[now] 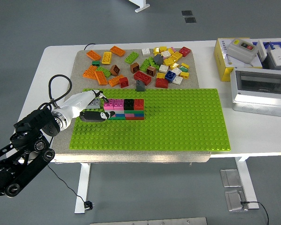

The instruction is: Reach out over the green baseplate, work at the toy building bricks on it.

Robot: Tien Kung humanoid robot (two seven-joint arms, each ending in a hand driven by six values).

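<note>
Head view only, so we work from that; left hand [94, 108] comes in from the left over the near-left part of the green baseplate [178, 126], white-shelled palm, dark fingertips [105, 114] right up against the left end of the stacked brick wall [125, 108]; a grey brick [99, 100] sits at the hand's upper edge — we can't tell whether the fingers grip it, merely touch it, or are curled on nothing; grip state unreadable from here. Right arm not visible.

Wall stands on the baseplate's left part, pink, black and red on top, white, green, blue rows below; loose brick pile [140, 65] lies on the beige mat [82, 58] beyond the plate's far edge, well apart from the hand.

Risks, as we judge them — a sideways push from the fingers could shear the top pink bricks off or shift the whole wall; a grey brick pressed off-stud would sit tilted or pop loose; the slack black cable [61, 84] near the wrist could snag on the mat edge and drag it; the plate itself may slide if pressed at an angle.
</note>
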